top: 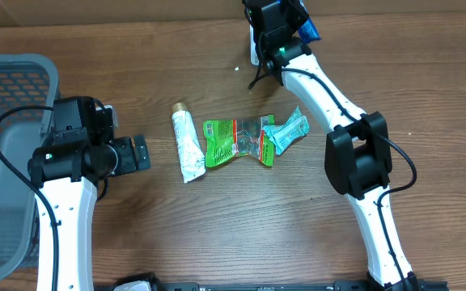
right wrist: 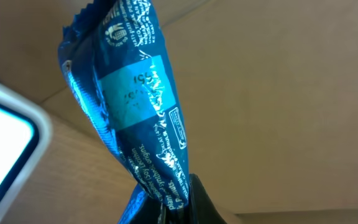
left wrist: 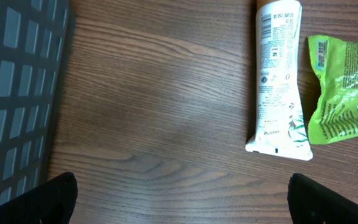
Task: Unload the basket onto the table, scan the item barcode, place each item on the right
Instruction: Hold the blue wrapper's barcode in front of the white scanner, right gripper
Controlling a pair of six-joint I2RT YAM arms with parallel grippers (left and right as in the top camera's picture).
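A blue snack packet (right wrist: 129,106) stands upright between the fingers of my right gripper (right wrist: 173,202), which is shut on its lower end. Seen from overhead, the right gripper (top: 285,24) holds the packet (top: 308,31) at the far edge of the table. A white scanner (right wrist: 5,146) shows to the packet's left, with part of it (top: 254,55) visible under the arm. The packet face turned to the wrist camera shows print and a pale date patch, no barcode. My left gripper (top: 140,152) hangs open over bare wood (left wrist: 182,193), left of the other items.
A white tube (top: 186,145) (left wrist: 278,81), a green packet (top: 223,141) (left wrist: 344,87) and a teal packet (top: 290,131) lie mid-table. A grey mesh basket (top: 10,89) (left wrist: 11,93) stands at the left edge.
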